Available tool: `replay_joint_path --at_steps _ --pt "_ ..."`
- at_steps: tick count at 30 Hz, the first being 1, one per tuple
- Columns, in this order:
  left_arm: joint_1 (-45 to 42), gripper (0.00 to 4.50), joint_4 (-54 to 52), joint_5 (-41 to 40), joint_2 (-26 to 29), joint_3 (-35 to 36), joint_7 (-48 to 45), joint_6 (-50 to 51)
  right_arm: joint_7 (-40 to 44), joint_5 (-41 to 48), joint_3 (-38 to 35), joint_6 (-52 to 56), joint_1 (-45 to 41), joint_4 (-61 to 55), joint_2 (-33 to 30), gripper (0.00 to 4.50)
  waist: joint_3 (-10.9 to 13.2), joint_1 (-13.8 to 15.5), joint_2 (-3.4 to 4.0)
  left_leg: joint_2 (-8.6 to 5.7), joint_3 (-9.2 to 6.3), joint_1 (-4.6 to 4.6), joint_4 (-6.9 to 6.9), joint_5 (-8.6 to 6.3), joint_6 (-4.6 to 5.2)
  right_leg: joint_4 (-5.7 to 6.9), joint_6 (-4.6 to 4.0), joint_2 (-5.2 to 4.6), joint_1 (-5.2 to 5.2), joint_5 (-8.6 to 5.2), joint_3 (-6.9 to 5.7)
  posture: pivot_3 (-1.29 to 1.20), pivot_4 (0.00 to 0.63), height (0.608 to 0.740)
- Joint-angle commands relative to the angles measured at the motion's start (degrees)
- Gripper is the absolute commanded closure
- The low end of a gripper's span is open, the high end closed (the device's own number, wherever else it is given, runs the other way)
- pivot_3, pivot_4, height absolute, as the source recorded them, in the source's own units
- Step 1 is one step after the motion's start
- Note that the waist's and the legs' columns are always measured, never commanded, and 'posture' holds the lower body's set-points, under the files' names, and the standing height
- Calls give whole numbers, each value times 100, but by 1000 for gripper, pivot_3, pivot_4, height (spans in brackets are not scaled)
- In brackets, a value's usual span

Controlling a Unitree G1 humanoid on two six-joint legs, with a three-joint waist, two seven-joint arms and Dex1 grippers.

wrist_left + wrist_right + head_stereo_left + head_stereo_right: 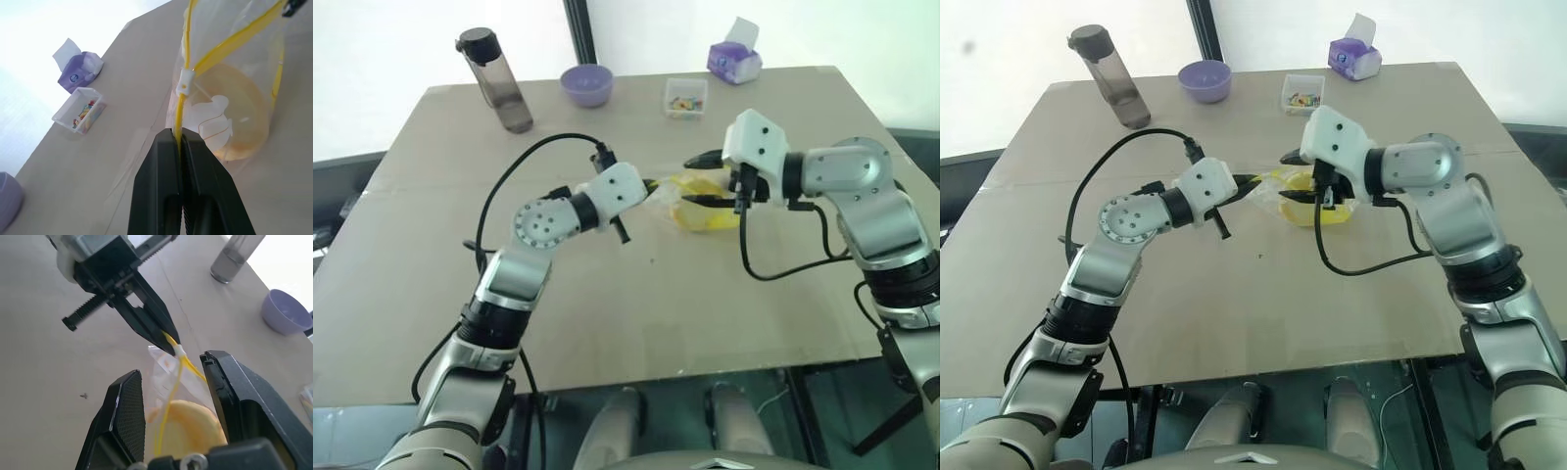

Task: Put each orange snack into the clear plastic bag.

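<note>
- Surface (607, 333): wide tan board carrying everything listed here.
- Left hand (651, 184): near the board's centre, aimed toward 3 o'clock. Fingers (195, 196) clamped tight on the yellow seal strip of the clear plastic bag (244, 63), at the strip's corner beside the white slider.
- Right hand (171, 396): opposite the left one, aimed toward 9 o'clock. Jaws parted, gripping nothing; the right wrist view has the bag's mouth edge and yellow strip running up between the two fingers (124, 416). Whether either finger touches the bag, cannot tell.
- Clear plastic bag: hangs between the two hands, mouth spread; its lower part seems to rest on the board.
- Orange snack (239, 117): round, yellow-orange, already inside the bag, seen through the film behind a white printed mark.
- Grey water bottle (496, 81): upright, far edge at about 11 o'clock.
- Purple bowl (586, 85): far edge, just right of the bottle.
- Purple tissue pack (734, 61): far edge, about 1 o'clock, white tissue sticking up.
- Small clear box (686, 97): colourful bits inside, between the bowl and the tissue pack.
</note>
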Motion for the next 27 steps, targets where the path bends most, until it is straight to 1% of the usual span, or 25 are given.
replay_joint_path --at_steps 1,5,12,22,25,26,27 --pt "-71 4500 -270 198 75 28 133 -283 -119 -100 61 -202 -96 -12 133 2290 0 -2 0 0 1 0 0 0 0 0 0 0 0 0 0 0 150 740" --pt "-58 4500 -301 367 122 -68 113 -501 -211 -156 102 -257 -152 135 332 2290 0 0 0 0 -1 0 0 0 0 1 0 1 0 0 0 0 150 740" --pt "-53 4500 -332 688 194 -155 138 -887 -330 -354 102 -478 -243 547 445 2290 0 -6 0 -1 0 0 0 0 0 1 0 1 0 0 0 0 150 740" --pt "-23 4500 -316 772 201 -90 126 -1006 -346 -493 114 -641 -234 758 481 2290 0 -8 0 -1 0 0 0 0 0 1 0 1 -1 0 0 0 150 740" --pt "-13 4500 -304 790 213 -87 118 -1015 -340 -483 98 -635 -203 741 492 3009 0 -9 0 0 0 0 0 0 0 1 0 1 -1 0 0 0 150 740" --pt "-10 4500 -305 794 213 -86 117 -1016 -335 -481 96 -633 -190 731 489 3378 0 -8 0 0 0 1 0 0 0 2 0 1 -1 0 0 0 150 740" --pt "-2 4500 -303 802 215 -86 120 -1020 -329 -480 94 -632 -177 720 482 3989 0 -8 0 0 0 0 0 0 0 1 0 1 -1 0 0 0 150 740"
